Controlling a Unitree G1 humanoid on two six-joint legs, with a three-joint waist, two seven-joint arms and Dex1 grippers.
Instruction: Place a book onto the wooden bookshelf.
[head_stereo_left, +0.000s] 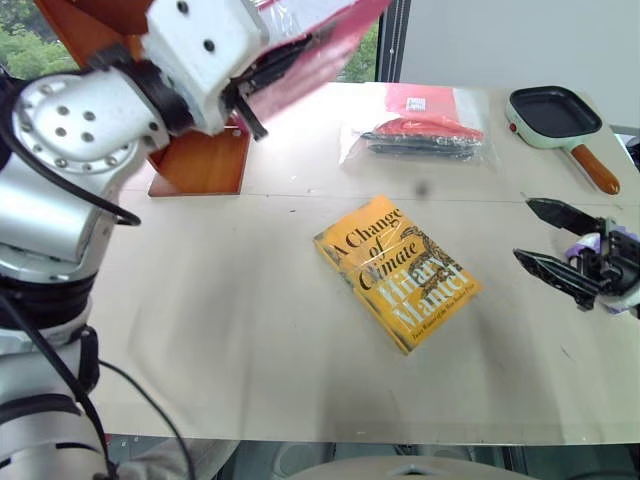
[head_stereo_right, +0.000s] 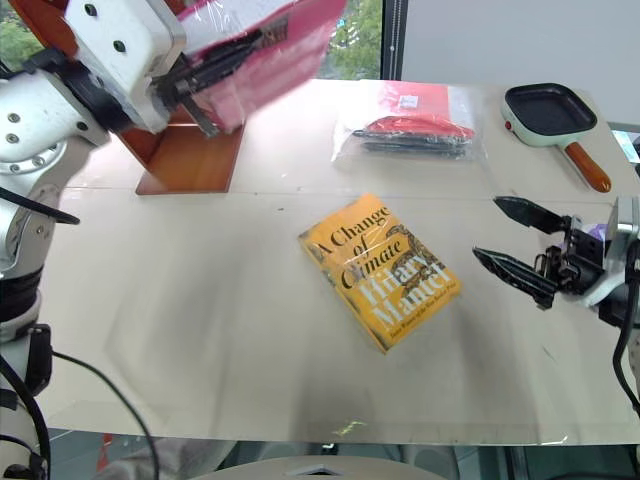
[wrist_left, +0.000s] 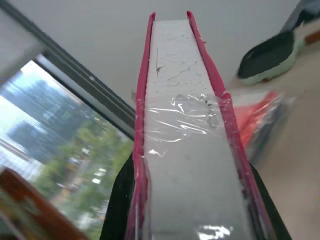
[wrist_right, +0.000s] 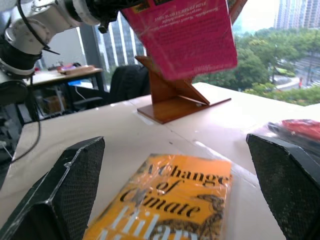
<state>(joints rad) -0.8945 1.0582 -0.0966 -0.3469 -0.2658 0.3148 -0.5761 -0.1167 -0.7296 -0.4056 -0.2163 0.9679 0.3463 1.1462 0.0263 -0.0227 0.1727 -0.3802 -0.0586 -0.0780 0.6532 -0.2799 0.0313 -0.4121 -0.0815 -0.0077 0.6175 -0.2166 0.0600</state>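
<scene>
While our left gripper (head_stereo_right: 215, 65) is clamped on the pink book (head_stereo_right: 275, 50), we see that book raised off the table (head_stereo_right: 200, 330) at the far left, just above and in front of the wooden bookshelf (head_stereo_right: 185, 155). From the left wrist we look along its white page edge between the two pink covers. Our right gripper (head_stereo_right: 520, 245) hovers over the right side of the table with its jaws wide apart and nothing between them. Between both arms a yellow book (head_stereo_right: 380, 270) lies flat. Farther back we find a clear bag (head_stereo_right: 415, 130) with a red packet, and a small pan (head_stereo_right: 555, 120) at the far right.
</scene>
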